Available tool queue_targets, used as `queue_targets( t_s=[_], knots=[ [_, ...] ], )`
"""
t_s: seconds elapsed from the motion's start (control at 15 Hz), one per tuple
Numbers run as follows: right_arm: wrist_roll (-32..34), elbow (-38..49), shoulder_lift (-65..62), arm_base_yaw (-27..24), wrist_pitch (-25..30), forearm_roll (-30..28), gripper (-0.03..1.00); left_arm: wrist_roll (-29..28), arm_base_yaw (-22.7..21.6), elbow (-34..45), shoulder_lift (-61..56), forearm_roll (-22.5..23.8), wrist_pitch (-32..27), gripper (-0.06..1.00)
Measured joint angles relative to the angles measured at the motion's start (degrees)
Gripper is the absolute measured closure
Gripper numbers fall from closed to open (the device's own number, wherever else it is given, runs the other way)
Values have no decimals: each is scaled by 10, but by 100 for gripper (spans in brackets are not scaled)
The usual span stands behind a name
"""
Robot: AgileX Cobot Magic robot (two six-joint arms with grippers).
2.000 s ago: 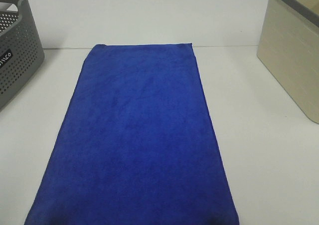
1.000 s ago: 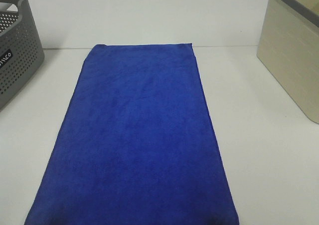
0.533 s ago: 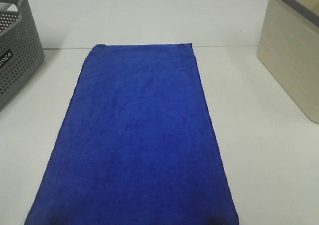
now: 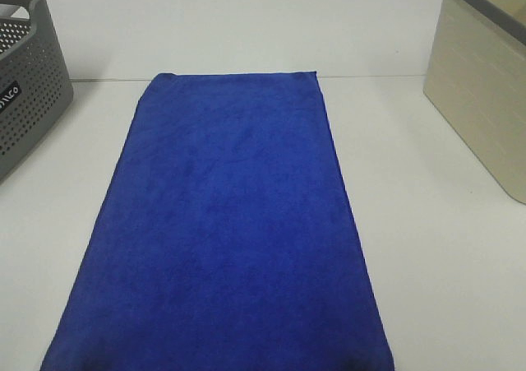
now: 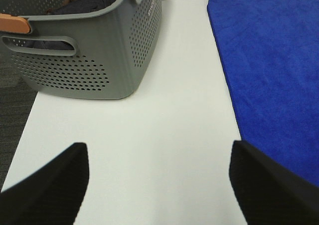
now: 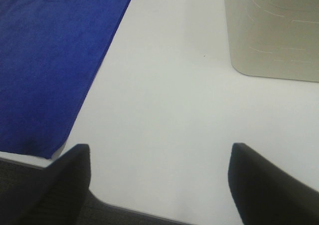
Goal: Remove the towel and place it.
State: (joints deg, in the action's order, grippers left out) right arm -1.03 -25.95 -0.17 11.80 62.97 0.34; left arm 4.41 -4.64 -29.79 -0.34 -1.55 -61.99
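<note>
The royal-blue towel (image 4: 230, 223) lies spread flat down the middle of the white table (image 4: 436, 248), from the far edge to the near edge. Neither arm shows in the exterior high view. In the left wrist view my left gripper (image 5: 158, 185) stands open over bare table, with the towel (image 5: 274, 70) to one side and the grey perforated basket (image 5: 94, 50) ahead. In the right wrist view my right gripper (image 6: 159, 185) stands open above the table's near edge, the towel (image 6: 50, 60) beside it. Nothing is between either pair of fingers.
The grey perforated basket (image 4: 29, 83) stands at the far left with dark items inside. A beige bin (image 4: 485, 83) stands at the far right, also seen as the beige bin (image 6: 271, 30) in the right wrist view. Dark floor lies past the table's edges.
</note>
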Motion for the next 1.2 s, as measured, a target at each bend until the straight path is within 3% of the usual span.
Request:
queue_targets(
  t_s=[0.8, 1.0, 1.2],
  knots=[
    [0, 0, 0, 0, 0, 1, 22, 0, 0, 0, 0, -5, 0, 21],
    [0, 0, 0, -65, 0, 1, 22, 0, 0, 0, 0, -5, 0, 21],
    [0, 0, 0, -77, 0, 1, 22, 0, 0, 0, 0, -5, 0, 21]
  ],
)
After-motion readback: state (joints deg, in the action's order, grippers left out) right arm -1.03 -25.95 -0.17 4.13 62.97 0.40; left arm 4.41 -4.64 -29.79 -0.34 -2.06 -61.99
